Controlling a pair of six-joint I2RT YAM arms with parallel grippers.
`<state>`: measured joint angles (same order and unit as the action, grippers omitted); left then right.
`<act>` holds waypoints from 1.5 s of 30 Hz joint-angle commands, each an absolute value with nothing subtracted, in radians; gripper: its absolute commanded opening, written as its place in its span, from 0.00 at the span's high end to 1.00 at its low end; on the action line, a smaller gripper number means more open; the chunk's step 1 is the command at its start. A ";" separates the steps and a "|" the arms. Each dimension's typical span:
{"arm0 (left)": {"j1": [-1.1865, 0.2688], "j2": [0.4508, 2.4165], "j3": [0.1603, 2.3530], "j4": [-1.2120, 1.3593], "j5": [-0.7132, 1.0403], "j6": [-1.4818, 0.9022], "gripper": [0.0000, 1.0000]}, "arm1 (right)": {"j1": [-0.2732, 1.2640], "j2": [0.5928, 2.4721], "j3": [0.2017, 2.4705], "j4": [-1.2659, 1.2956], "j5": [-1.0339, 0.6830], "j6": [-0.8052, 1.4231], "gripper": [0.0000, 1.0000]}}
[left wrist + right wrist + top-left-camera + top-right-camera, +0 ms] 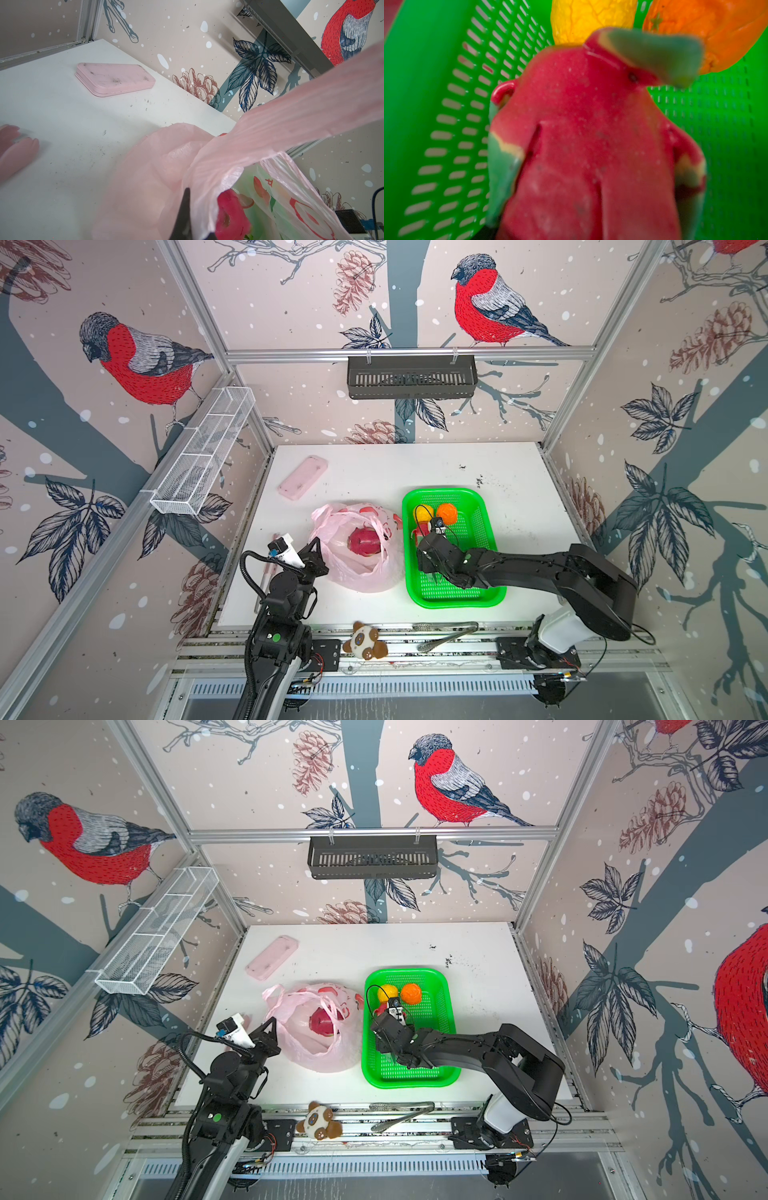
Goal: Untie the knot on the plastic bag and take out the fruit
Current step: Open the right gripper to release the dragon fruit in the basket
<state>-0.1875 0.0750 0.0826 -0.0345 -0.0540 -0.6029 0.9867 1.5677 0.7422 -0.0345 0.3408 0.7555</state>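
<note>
Currently the plastic bag sits near the middle of the white table, mouth open, its handle loops lying apart and untied. One dragon fruit is inside it, visible through the mouth in both top views.

Left gripper: clenched on the bag's left rim. The left wrist view shows the pink film draped over a black finger.

Green basket stands just right of the bag; touching or not, cannot tell. Yellow ball and orange ball rest side by side at its far end.

Right gripper is down in the basket on the near side of the yellow ball, with the second dragon fruit at its tips. Its fingers are hidden, so grasping or released cannot be told.

Pink case lies on the table beyond the bag, to the far left. Plush toy sits on the front rail.
</note>
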 commanded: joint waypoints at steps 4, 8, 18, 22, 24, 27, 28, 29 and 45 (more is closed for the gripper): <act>-0.187 0.076 0.085 -0.021 -0.057 -0.606 1.00 | 0.986 1.572 0.747 -0.029 0.345 0.764 0.51; -0.186 0.076 0.085 -0.024 -0.057 -0.604 1.00 | 0.986 1.572 0.747 -0.030 0.345 0.767 0.49; -0.187 0.074 0.086 -0.025 -0.056 -0.606 1.00 | 0.988 1.572 0.748 -0.035 0.345 0.772 0.43; -0.186 0.072 0.086 -0.027 -0.056 -0.604 1.00 | 0.991 1.568 0.748 -0.038 0.348 0.773 0.39; -0.187 0.072 0.087 -0.028 -0.056 -0.604 1.00 | 0.992 1.566 0.748 -0.041 0.351 0.773 0.37; -0.187 0.069 0.086 -0.028 -0.056 -0.604 1.00 | 0.994 1.565 0.750 -0.043 0.353 0.773 0.35; -0.187 0.070 0.087 -0.028 -0.056 -0.604 1.00 | 0.994 1.565 0.750 -0.044 0.353 0.773 0.34; -0.187 0.070 0.087 -0.028 -0.055 -0.604 1.00 | 0.994 1.566 0.751 -0.046 0.353 0.773 0.33; -0.187 0.067 0.087 -0.031 -0.054 -0.602 1.00 | 1.002 1.568 0.774 -0.072 0.372 0.767 0.17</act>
